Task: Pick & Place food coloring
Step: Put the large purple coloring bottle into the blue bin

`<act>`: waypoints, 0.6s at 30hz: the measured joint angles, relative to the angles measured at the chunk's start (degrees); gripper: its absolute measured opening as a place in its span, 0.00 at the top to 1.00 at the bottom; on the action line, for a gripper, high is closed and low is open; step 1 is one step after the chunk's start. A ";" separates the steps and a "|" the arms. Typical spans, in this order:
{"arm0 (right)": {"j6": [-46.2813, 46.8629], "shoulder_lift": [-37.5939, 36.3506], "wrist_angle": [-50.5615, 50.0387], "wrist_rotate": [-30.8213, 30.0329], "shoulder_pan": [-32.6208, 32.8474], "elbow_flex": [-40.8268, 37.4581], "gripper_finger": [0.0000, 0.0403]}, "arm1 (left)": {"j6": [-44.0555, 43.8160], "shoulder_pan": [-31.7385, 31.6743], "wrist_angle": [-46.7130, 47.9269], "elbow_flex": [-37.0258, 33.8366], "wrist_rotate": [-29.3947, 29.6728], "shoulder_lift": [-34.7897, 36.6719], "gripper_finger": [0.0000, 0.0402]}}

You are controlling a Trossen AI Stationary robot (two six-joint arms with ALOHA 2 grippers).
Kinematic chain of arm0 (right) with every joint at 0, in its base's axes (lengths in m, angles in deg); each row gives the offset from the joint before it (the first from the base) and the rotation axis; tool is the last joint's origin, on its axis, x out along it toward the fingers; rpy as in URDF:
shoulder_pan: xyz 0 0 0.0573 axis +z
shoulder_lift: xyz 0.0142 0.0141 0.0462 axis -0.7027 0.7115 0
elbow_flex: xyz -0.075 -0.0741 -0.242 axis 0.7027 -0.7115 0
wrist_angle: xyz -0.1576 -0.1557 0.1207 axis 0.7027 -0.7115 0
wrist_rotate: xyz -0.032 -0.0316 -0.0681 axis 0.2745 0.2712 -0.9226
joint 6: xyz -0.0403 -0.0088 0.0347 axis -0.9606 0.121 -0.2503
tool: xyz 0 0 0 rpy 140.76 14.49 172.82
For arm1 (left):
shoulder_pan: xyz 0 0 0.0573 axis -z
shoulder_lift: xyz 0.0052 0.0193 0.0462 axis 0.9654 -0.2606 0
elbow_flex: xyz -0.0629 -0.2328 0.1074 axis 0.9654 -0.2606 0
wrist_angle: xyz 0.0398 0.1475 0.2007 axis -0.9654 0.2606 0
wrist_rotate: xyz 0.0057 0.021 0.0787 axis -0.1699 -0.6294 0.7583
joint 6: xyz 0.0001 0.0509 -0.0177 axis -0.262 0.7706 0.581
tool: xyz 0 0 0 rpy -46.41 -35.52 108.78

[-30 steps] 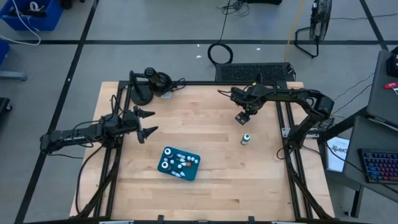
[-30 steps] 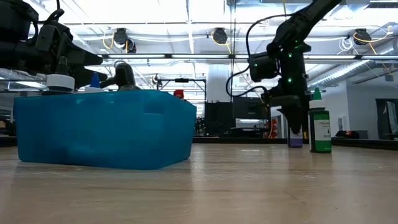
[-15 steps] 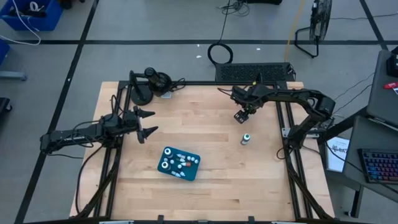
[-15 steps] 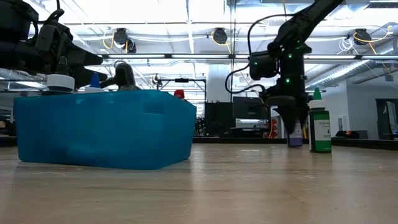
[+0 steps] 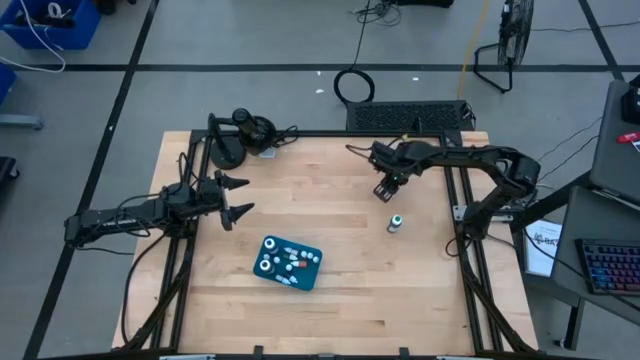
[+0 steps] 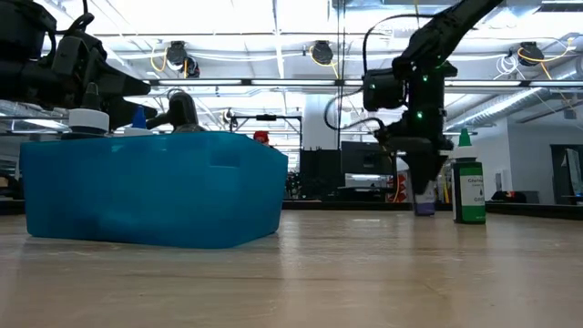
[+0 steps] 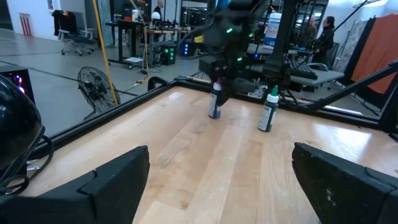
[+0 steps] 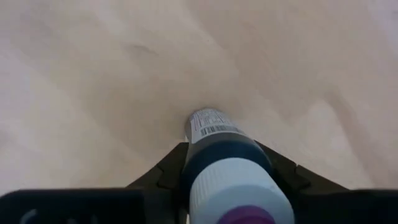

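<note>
A small purple-bodied food coloring bottle (image 6: 424, 202) with a white cap (image 8: 239, 194) stands near the table's far right. My right gripper (image 5: 385, 190) is shut on it from above. A green food coloring bottle (image 5: 396, 222) stands upright on its base just nearer, untouched. The teal tray (image 5: 288, 262) in the table's middle holds more small bottles. My left gripper (image 5: 235, 197) hovers open over the table's left side with nothing between its fingers (image 7: 112, 180). My right gripper pinches the purple bottle's body just under the white cap (image 8: 214, 149), one finger (image 8: 163, 171) on each side. The fingers point down from above. The bottle stays roughly upright below them; whether its base (image 6: 424, 212) touches the table, I cannot tell.
Black frame rails (image 5: 455, 200) run along the table's edges close to the right arm. Bare wood (image 5: 330, 200) lies between the purple bottle and the tray. Beyond the table stand a fan, desks and people in the room.
My right gripper has shut on the purple bottle and shifted a little toward the table's left with it. The green bottle and the tray have stayed put.
</note>
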 joint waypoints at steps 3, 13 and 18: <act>-0.24 -3.49 0.23 0.60 4.58 3.01 0.70 | 0.00 -0.01 0.00 0.00 0.00 0.00 0.03; -3.09 -3.80 4.69 -3.08 30.51 25.59 0.70 | 0.00 -0.01 0.00 0.00 -0.02 0.00 0.03; -7.26 7.55 1.16 -6.09 39.35 40.64 0.70 | 0.00 0.01 0.00 0.01 0.32 0.00 0.03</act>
